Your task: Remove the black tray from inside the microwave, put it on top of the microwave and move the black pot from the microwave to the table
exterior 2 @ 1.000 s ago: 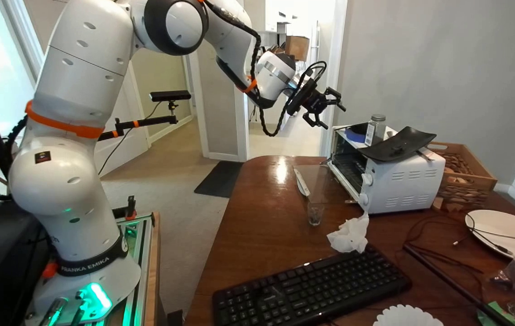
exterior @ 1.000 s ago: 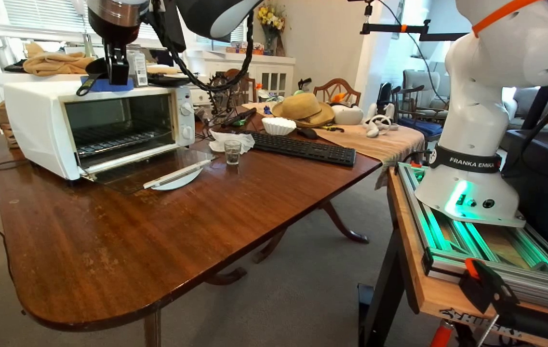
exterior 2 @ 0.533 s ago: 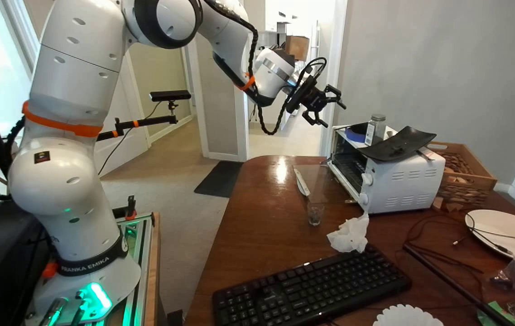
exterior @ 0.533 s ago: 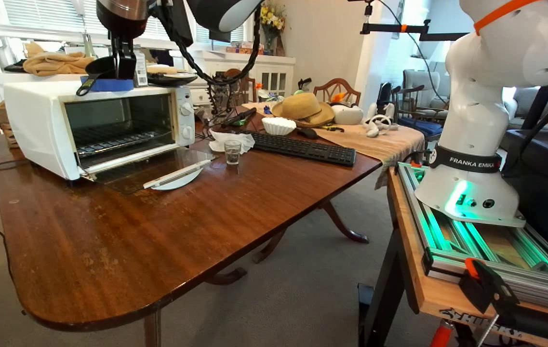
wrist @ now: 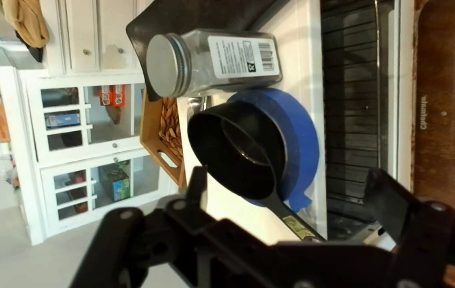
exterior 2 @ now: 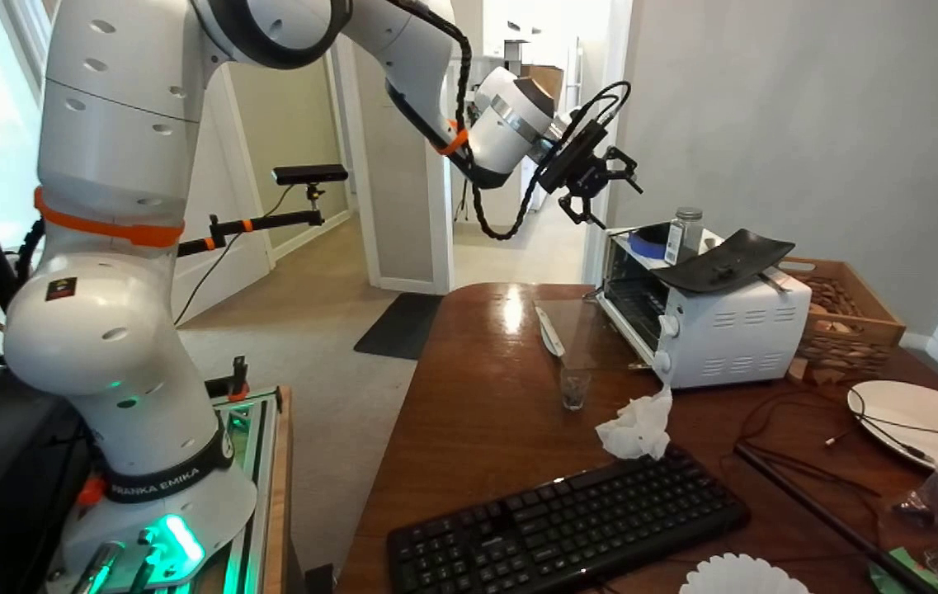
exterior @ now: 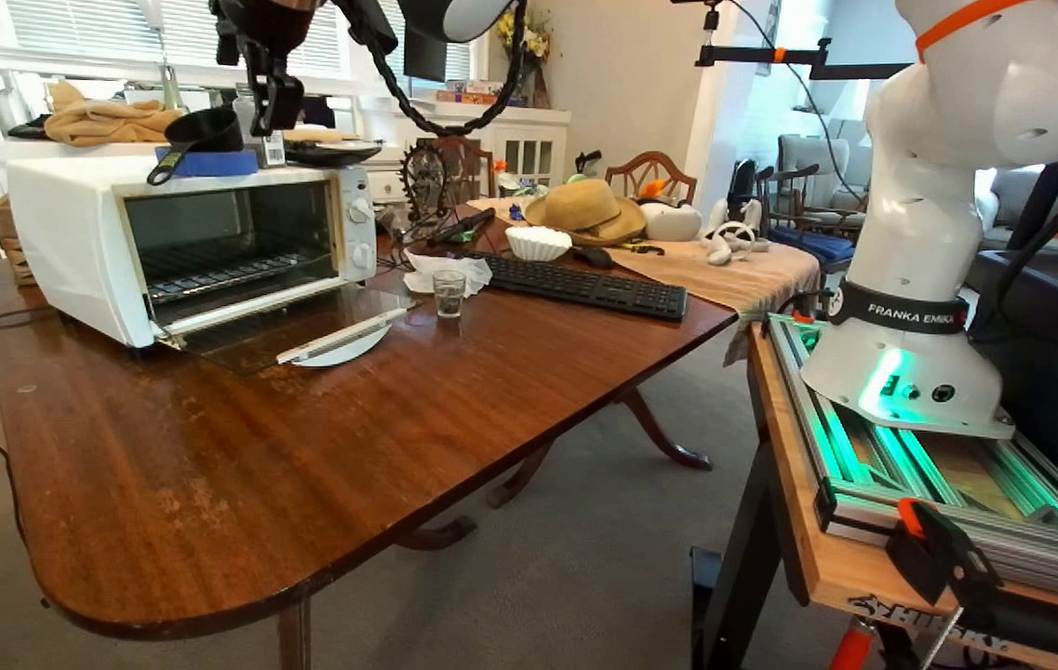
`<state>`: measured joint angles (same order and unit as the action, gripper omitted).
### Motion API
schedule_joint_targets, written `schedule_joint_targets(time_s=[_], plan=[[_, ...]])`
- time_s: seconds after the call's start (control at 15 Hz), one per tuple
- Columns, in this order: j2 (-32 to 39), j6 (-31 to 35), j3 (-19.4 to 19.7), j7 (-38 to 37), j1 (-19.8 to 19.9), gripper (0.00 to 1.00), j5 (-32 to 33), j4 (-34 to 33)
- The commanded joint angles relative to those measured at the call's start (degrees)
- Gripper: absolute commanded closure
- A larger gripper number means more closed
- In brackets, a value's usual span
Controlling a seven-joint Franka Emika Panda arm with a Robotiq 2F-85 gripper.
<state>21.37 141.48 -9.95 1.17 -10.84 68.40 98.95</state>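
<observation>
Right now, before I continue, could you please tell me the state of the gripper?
Black two-fingered gripper: open, holding nothing.

Wht arm (exterior 2: 114, 165), orng bands (exterior 2: 134, 233), blk cable (exterior 2: 503, 236) + tool (exterior 2: 621, 209)

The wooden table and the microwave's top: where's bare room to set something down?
Table: bare wood lies between the open glass door and the rounded corner, and from the drinking glass towards the long edge. It's crowded around the keyboard and tissue. Microwave: a bare bit borders the black pot; tape roll, jar and black tray crowd the rest.
</observation>
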Motion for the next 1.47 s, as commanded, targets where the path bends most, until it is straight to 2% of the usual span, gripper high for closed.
schedule_joint_targets(time_s=[0.0,0.27,0.4,0.53,0.6,0.93,1.13,1.27,1.4], plan=[[-4.90,7.08,-0.52,13.57,4.28,0.00,-7.58,6.83],[-6.59,8.74,-0.41,31.09,7.56,0.00,-16.74,9.32],[-6.74,6.69,0.19,36.33,7.86,0.00,-18.74,8.28],[-6.86,5.57,1.85,35.10,6.88,0.00,-16.79,5.94],[-5.63,7.39,1.98,34.09,6.72,0.00,-16.97,6.18],[-6.40,7.88,2.38,34.63,6.67,0.00,-16.62,5.82],[-5.02,10.28,1.55,40.21,7.79,0.00,-19.25,4.92],[-3.91,11.96,0.74,46.09,9.02,0.00,-23.82,4.16],[-2.69,10.76,0.08,52.85,9.67,0.00,-29.65,2.91]])
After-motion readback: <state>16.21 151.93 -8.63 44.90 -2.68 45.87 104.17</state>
